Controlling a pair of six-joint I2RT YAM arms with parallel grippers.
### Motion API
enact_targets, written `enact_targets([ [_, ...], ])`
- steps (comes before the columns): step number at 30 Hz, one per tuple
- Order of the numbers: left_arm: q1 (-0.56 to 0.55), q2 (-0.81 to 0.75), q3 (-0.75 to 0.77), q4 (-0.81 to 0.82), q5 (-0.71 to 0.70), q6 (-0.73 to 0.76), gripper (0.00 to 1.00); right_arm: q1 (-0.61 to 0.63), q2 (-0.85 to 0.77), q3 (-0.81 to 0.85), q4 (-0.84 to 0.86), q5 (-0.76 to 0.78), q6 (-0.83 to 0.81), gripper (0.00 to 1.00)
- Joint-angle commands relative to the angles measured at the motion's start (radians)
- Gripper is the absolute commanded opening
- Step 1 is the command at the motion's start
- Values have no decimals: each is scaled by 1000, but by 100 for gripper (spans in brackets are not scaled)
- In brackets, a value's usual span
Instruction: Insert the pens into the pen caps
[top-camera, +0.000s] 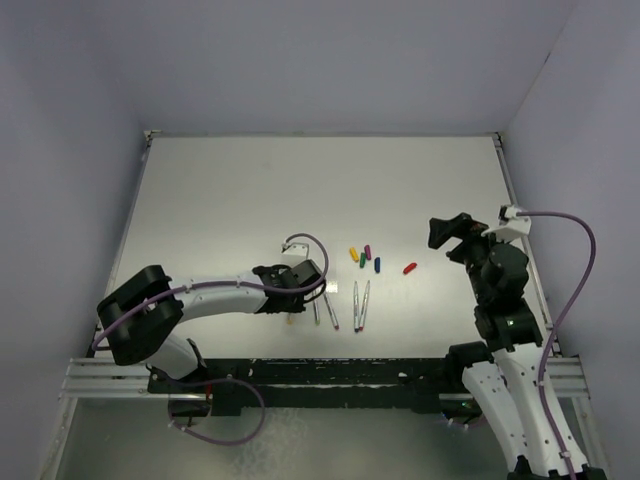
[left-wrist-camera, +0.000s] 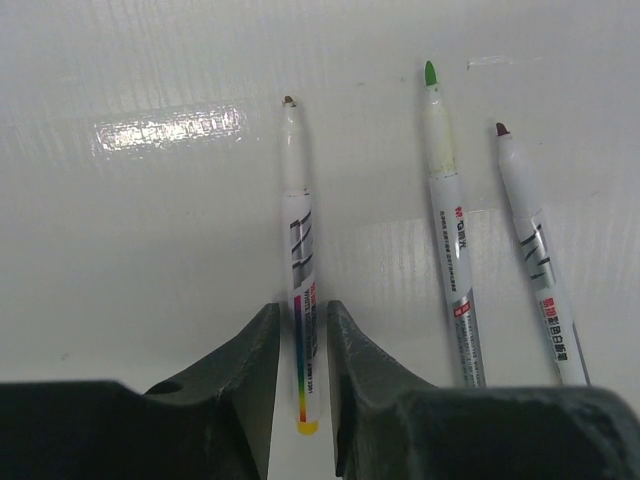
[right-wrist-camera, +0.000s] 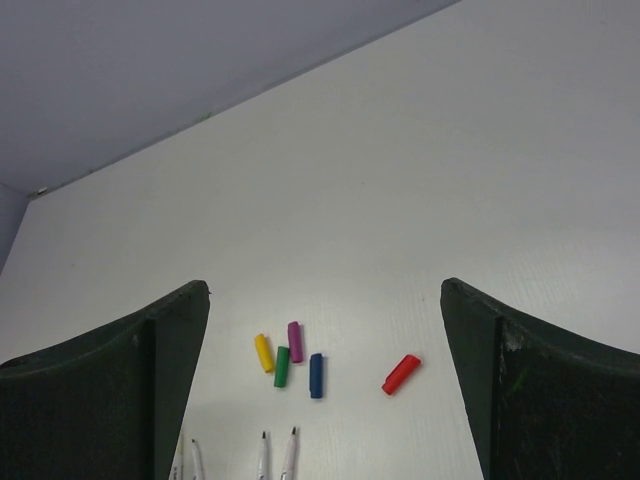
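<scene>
Capping has not been begun: all five pen caps (top-camera: 362, 261) are left loose on the worktop (top-camera: 250, 190), apart from the pens (top-camera: 356, 305). One pen (left-wrist-camera: 298, 260) is straddled by the left gripper (left-wrist-camera: 302, 308); whether it is clamped cannot be told. The right gripper (right-wrist-camera: 325, 295) is held wide apart, empty.

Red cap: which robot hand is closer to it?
Right. The right gripper hovers just right of the red cap. The left gripper is farther away on its left, beyond the other four caps, straddling a pen.
</scene>
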Motion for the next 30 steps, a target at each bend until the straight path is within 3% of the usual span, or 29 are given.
enact_targets([
  [1,-17,101,-90,-141,162,-77,26,-2,-16,50,-8,19,1,100],
  [7,-18,108,-96,-132,168,-84,0,-2,7,63,-37,16,-2,100],
  [16,-20,80,-68,-137,124,1,0,-2,148,85,-23,-94,-87,100],
  [25,-21,-93,-13,-161,28,46,0,6,320,86,53,-223,-114,100],
  [30,-22,-223,-45,-98,17,69,0,90,391,102,87,-186,-122,94],
])
